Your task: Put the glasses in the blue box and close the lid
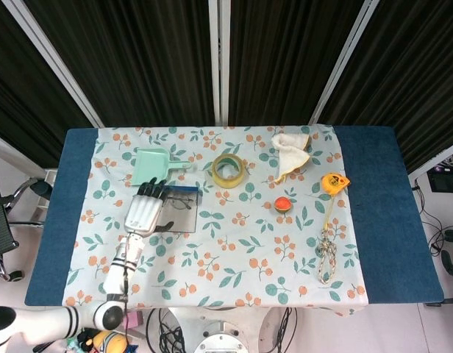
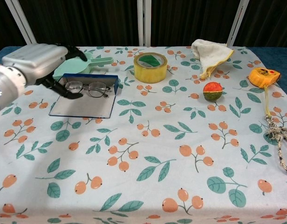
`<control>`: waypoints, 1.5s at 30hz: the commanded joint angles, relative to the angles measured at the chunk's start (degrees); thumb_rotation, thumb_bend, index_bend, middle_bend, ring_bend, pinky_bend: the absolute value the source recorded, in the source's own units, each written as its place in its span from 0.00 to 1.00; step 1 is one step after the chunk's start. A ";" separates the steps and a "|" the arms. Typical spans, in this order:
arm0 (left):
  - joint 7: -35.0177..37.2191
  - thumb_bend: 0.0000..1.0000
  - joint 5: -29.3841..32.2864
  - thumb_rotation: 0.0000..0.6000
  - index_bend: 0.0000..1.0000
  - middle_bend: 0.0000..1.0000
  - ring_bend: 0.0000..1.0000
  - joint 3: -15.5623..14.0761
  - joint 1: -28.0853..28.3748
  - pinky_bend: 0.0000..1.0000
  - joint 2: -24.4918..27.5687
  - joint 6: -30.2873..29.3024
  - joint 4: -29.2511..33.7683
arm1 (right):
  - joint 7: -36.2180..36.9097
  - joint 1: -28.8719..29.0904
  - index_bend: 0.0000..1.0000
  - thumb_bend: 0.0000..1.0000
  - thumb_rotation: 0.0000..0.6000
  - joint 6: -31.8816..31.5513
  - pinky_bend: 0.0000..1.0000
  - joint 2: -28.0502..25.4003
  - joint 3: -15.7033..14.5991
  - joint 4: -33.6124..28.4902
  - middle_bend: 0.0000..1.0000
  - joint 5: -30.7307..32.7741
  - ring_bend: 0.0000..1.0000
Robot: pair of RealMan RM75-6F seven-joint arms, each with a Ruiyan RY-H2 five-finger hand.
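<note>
Fingers (image 2: 69,49) of left hand (image 2: 36,60) spread, empty, beside glasses (image 2: 87,87).

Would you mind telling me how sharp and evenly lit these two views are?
Head view: even, soft light, everything sharp, only faint shadows under the tape roll. Chest view: the left hand at the left edge looks slightly soft, the glasses stay crisp, and the grey panel shows no strong glare.
</note>
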State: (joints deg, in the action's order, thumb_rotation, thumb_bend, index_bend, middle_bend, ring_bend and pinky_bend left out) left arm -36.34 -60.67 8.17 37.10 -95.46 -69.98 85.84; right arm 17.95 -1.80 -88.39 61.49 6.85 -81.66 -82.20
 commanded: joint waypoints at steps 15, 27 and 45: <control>8.68 0.13 -1.50 1.00 0.24 0.06 0.05 -3.23 -0.65 0.15 2.96 10.32 -3.81 | -1.66 -0.94 0.00 0.28 1.00 -1.65 0.00 -1.51 0.72 -0.97 0.00 1.06 0.00; 7.64 0.13 0.83 1.00 0.27 0.03 0.05 -2.30 0.86 0.15 1.50 13.78 -6.57 | -2.68 -0.73 0.00 0.28 1.00 -1.19 0.00 -1.40 0.74 -1.31 0.00 1.25 0.00; 15.08 0.32 -1.76 1.00 0.39 0.01 0.05 -0.55 1.37 0.15 -0.96 14.22 -11.38 | -1.65 -0.50 0.00 0.27 1.00 -0.64 0.00 -0.86 0.43 -0.22 0.00 0.75 0.00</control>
State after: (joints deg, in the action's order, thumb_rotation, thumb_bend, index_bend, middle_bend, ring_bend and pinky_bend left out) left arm -22.28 -61.70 7.27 38.68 -95.89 -55.30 75.33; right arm 16.30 -2.30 -89.03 60.62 7.29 -81.89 -81.44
